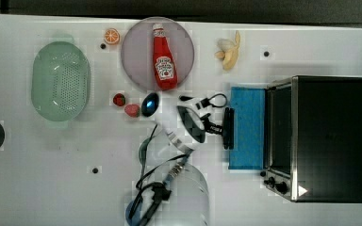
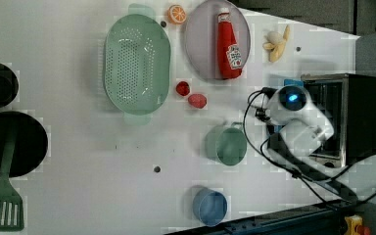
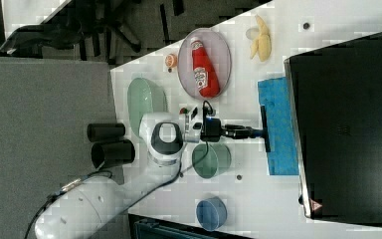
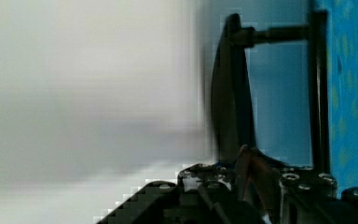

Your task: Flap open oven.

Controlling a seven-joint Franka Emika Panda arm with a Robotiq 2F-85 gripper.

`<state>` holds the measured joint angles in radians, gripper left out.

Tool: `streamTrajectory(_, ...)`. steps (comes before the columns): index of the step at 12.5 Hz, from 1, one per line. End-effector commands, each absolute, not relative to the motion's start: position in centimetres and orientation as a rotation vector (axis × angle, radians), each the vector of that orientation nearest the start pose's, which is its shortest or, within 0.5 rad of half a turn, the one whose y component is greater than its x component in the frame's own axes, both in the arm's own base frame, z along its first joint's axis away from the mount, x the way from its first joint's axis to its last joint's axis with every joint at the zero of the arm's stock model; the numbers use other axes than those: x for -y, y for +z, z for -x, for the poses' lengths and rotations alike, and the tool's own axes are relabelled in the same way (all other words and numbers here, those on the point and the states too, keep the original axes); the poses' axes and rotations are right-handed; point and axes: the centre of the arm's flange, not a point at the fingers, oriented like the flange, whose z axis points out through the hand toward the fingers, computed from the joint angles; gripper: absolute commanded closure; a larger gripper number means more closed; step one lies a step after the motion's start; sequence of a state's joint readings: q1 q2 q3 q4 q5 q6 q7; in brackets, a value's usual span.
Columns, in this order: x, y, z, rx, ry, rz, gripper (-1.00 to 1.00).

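The oven (image 1: 330, 136) stands at the top view's right, black on top with silver trim and small knobs (image 1: 275, 181). Its blue-tinted glass door (image 1: 247, 127) lies flapped down, nearly flat over the table. My gripper (image 1: 220, 127) reaches from the top view's bottom edge and is shut on the door's dark bar handle (image 1: 228, 128). In the right view the gripper (image 3: 256, 133) meets the handle (image 3: 265, 128) at the door's (image 3: 281, 127) outer edge. In the wrist view the handle (image 4: 233, 88) runs between my fingers (image 4: 249, 168), with the blue door (image 4: 279, 93) behind it.
A green colander (image 1: 61, 80), a plate (image 1: 136, 61) with a ketchup bottle (image 1: 164, 59), a banana (image 1: 230, 51), an orange slice (image 1: 112, 36) and two strawberries (image 1: 119, 99) lie across the table. A green cup (image 2: 227, 144), a blue cup (image 2: 209, 205), a black pan (image 2: 10, 142) and a spatula (image 2: 2, 196) sit nearer the arm's base.
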<state>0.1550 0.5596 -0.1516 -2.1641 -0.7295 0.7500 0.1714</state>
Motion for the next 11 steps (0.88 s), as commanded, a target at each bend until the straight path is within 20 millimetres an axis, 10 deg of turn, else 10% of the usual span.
streamTrajectory(1,-2.7,20.1,-55.6,0.789,0.054,-2.653,0.65)
streamTrajectory(5,-1.8,31.5,-56.3,1.304,0.057,-2.742,0.65)
streamTrajectory(11,2.3,47.9,-53.2,1.491,0.065,-2.719,0.65)
